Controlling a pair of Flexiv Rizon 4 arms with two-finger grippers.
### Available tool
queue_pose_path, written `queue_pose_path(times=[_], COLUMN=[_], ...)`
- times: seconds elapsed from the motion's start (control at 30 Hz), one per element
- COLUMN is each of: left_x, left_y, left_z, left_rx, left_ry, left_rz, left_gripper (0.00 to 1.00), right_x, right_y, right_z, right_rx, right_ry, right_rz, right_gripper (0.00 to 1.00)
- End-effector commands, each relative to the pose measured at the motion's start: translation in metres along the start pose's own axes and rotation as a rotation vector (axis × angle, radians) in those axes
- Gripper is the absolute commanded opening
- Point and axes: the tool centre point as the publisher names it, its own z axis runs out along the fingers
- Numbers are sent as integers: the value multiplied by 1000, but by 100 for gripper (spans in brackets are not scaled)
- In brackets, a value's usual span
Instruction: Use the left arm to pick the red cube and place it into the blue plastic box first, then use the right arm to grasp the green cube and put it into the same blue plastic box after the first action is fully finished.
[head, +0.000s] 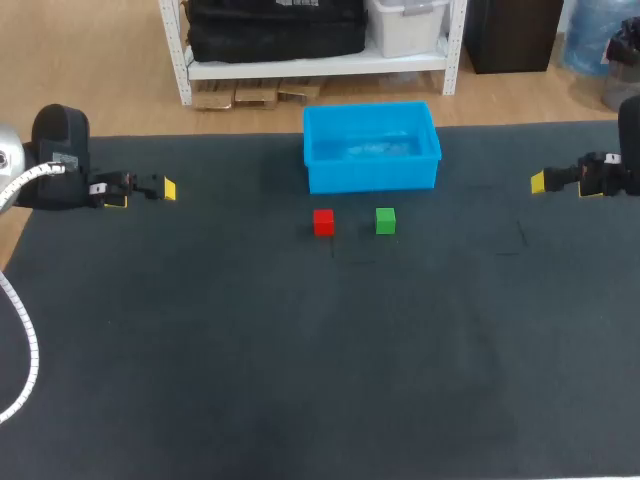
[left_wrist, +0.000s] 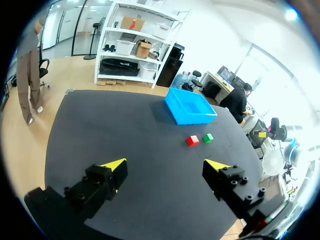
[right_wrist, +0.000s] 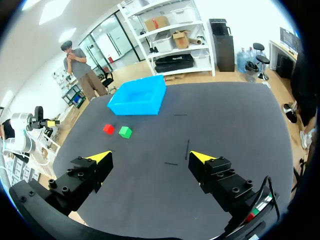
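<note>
Side by side, just before the blue plastic box (head: 372, 176): red cube (head: 323, 221), green cube (head: 385, 220). At opposite desk (head: 300, 380) edges: left gripper (left_wrist: 166, 164), right gripper (right_wrist: 151, 157), fingers apart.

red cube (head: 323, 222) | green cube (head: 385, 221) near, gap between | blue box (head: 371, 178) wall behind | bare mat (head: 300, 350) in front

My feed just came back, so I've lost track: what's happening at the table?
Nothing is being handled. The left gripper and right gripper are open, out at opposite sides of the table. The red cube and green cube sit side by side, apart, just in front of the blue plastic box, which holds neither cube. The first pick has not begun.
</note>
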Motion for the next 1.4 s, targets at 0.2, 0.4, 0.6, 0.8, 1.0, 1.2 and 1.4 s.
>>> queue_pose_path(times=[0.2, 0.4, 0.6, 0.8, 1.0, 1.2, 1.4], left_x=[0, 0, -1, 2, -2, -10, -14], left_y=[1, 1, 0, -1, -5, -13, -21], left_z=[0, 0, 1, 5, 6, 9, 17], left_rx=[1, 1, -17, -79, -130, -174, -204], left_ry=[-2, -2, 37, 110, 170, 222, 252], left_rz=[0, 0, -9, -8, -25, -20, -21], left_gripper=[100, 100, 100, 100, 100, 100, 100], right_x=[0, 0, 0, 0, 0, 0, 0], right_y=[0, 0, 0, 0, 0, 0, 0], right_z=[0, 0, 0, 0, 0, 0, 0], right_rx=[0, 0, 0, 0, 0, 0, 0], right_ry=[1, 1, 1, 1, 1, 1, 1], right_rz=[-1, -1, -1, -1, -1, -1, -1], right_gripper=[100, 100, 100, 100, 100, 100, 100])
